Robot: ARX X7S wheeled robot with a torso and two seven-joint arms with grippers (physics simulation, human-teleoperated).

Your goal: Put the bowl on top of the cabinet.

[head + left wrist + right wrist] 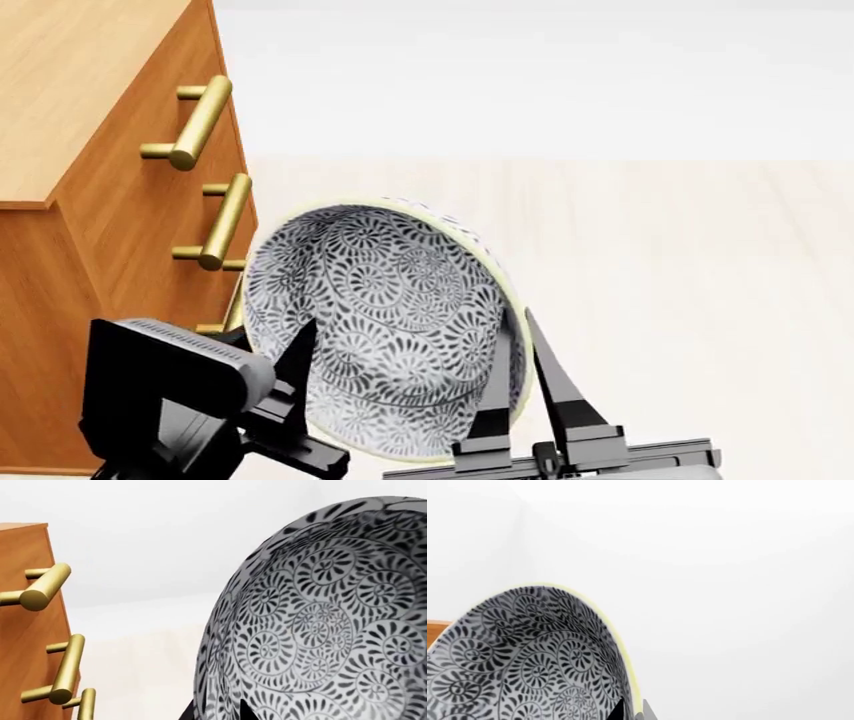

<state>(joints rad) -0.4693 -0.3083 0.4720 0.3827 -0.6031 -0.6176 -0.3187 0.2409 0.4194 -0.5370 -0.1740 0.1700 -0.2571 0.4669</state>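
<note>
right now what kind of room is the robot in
Probably a bare simulated home room, hard to pin down further. It shows a wooden drawer cabinet with brass handles, a pale wood floor, and a patterned bowl held up by both arms.

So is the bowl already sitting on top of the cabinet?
No, the head view shows the bowl tilted on edge between both grippers, in front of the cabinet drawers and below its bare top.
</note>
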